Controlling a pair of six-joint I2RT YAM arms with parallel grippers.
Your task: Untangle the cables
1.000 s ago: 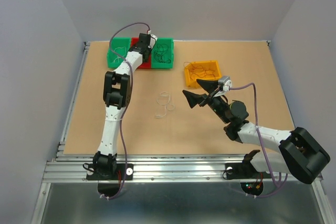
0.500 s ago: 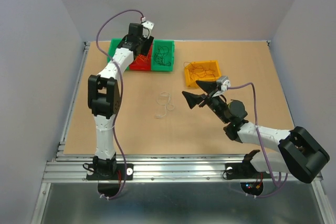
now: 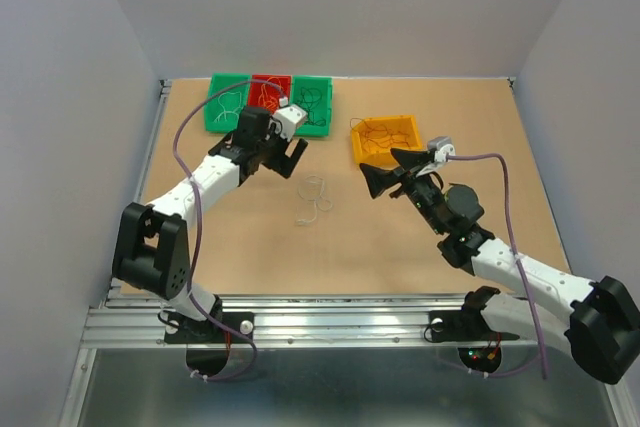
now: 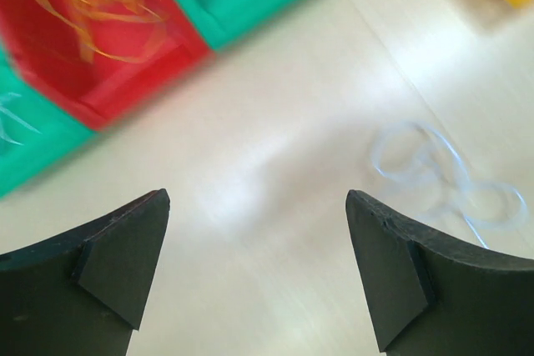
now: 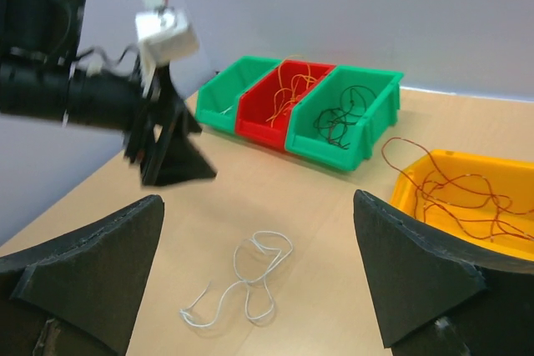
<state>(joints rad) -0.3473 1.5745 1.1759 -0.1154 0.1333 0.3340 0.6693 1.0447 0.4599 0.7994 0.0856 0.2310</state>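
A looped white cable [image 3: 315, 197] lies at centre frame on the table [image 3: 250, 247], between the left gripper [image 3: 293, 159] and the right gripper [image 3: 378, 163]. Both are spread wide and hold nothing. More cables [image 3: 268, 95] fill the red and green bins [image 3: 320, 127] at top centre, and a yellow bin [image 3: 358, 142] sits just right of centre.

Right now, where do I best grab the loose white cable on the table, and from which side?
Pinch the white cable where its loops bunch, coming straight down: it lies flat on the table, so a sideways approach would catch nothing. The open left gripper looks nearest.
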